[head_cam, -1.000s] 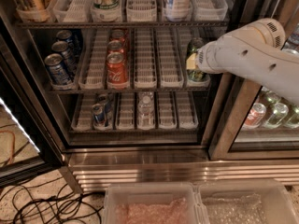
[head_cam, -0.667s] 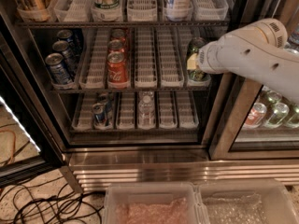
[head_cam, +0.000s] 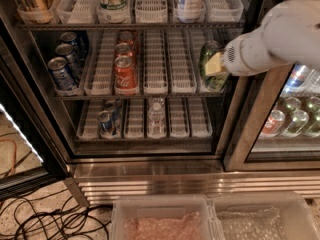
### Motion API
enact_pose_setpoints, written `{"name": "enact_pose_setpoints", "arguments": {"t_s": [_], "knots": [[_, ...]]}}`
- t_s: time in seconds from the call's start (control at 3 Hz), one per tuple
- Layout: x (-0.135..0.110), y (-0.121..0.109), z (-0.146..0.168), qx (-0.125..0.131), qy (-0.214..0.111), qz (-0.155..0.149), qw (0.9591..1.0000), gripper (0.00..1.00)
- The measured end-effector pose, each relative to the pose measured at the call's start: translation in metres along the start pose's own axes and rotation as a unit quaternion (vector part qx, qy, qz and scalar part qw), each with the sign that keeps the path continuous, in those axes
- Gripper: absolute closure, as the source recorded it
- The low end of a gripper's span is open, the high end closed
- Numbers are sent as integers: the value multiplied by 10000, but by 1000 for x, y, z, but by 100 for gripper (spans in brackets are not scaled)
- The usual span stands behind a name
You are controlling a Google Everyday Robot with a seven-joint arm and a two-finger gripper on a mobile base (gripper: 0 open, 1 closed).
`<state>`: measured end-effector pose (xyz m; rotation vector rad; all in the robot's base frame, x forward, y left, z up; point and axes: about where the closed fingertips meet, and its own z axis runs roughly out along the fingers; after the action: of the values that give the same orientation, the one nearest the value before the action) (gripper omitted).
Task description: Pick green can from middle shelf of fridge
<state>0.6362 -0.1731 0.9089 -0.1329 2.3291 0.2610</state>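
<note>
One slim, shiny green aluminium can (head_cam: 216,81) is held tilted at the front of the rightmost white slotted lane tray on the dark wire middle shelf (head_cam: 170,95) of the glass-doored display fridge (head_cam: 150,181). The robot's white claw (head_cam: 214,64) sits right at the can's body, covering its middle; the claw is clenched on it. To do the pick well, the grip probably wants to be square on the mid-body and firm before any pull. A small lift should then clear the tray's front lip, followed by a straight draw outward with the can kept steady. Just right of the claw runs the dark door post (head_cam: 250,119), leaving little room to swing that way. Just above it, the upper wire rack (head_cam: 150,26) limits the lift. Well left of the claw stand red cans (head_cam: 125,74) and, farther left, blue cans (head_cam: 62,74), out of the path. Far below the claw lie two translucent plastic bins (head_cam: 160,219).
</note>
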Motion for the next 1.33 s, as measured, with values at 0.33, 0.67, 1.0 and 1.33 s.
{"name": "enact_pose_setpoints", "arguments": {"t_s": [0.33,0.67,1.0,1.33], "knots": [[12,22,-42,-555,431,-36,9975,100],[29,49,-73,-1227,967,20,9877,100],[46,58,-79,-1370,1301,26,9820,100],[75,61,-70,-1651,1682,331,9713,100]]}}
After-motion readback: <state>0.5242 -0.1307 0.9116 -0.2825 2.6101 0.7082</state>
